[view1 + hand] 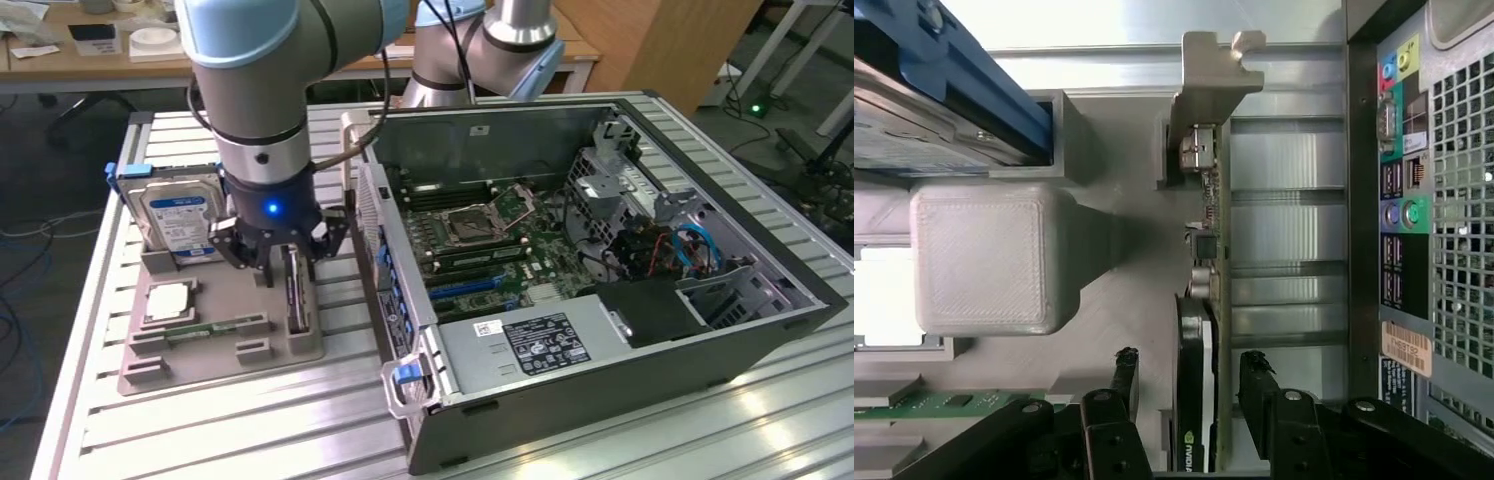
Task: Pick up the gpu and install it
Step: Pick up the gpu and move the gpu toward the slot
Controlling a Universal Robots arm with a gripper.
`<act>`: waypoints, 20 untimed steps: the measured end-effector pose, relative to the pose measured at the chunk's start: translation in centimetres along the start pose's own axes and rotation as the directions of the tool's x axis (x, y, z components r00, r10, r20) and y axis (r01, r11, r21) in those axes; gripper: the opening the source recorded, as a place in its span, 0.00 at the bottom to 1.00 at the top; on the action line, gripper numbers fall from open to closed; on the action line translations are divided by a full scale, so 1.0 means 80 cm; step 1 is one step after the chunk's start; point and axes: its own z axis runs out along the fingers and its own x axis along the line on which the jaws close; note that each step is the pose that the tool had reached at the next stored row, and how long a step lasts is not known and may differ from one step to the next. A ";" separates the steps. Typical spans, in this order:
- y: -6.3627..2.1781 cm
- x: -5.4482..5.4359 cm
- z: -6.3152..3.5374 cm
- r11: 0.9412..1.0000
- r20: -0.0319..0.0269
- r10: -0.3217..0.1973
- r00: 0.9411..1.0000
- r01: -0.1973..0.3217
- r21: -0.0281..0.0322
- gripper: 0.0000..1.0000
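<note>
Presently: gpu [1206, 262] stands on its long edge in a slot of the grey fixture [214, 360], just beside the computer case [641, 390], on the case's port-panel side. Black face is turned away from the case, green board edge toward it. It is seated, not lifted.

Gripper [1189, 360] hangs over the card at the end opposite the silver bracket [1209, 90]. Jaws are wide, one on each side of the card. Fingers [1254, 378] are near both faces but apart from them (a strip of fixture shows on either side). Nothing is held.

Farther from the case than the card:
- hard drive [180, 225], upright in its own bay
- memory stick [207, 329], standing on its long edge in the fixture

Step in hand, by my reading: the pick, at the straddle stage. Install is not begun, since the blue slots on the motherboard [494, 235] inside the case look unoccupied.

Next move calls for:
- a squeeze square across the two faces, on the black cover rather than the bare components
- a straight lift out of the fixture slot, so the bracket does not snag its post

The card is thin, and an off-centre grip could tilt it.
</note>
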 end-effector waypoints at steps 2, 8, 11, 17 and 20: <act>0.000 0.000 0.005 1.000 0.000 0.002 1.000 -0.002 0.000 0.53; -0.001 -0.001 0.017 1.000 0.000 0.003 1.000 -0.003 0.000 0.53; -0.001 -0.001 0.017 1.000 0.000 0.003 1.000 -0.003 0.000 0.53; 0.003 -0.001 0.019 1.000 0.000 0.003 1.000 -0.003 0.001 0.53; 0.004 -0.001 0.022 1.000 0.000 0.003 1.000 -0.003 0.002 0.53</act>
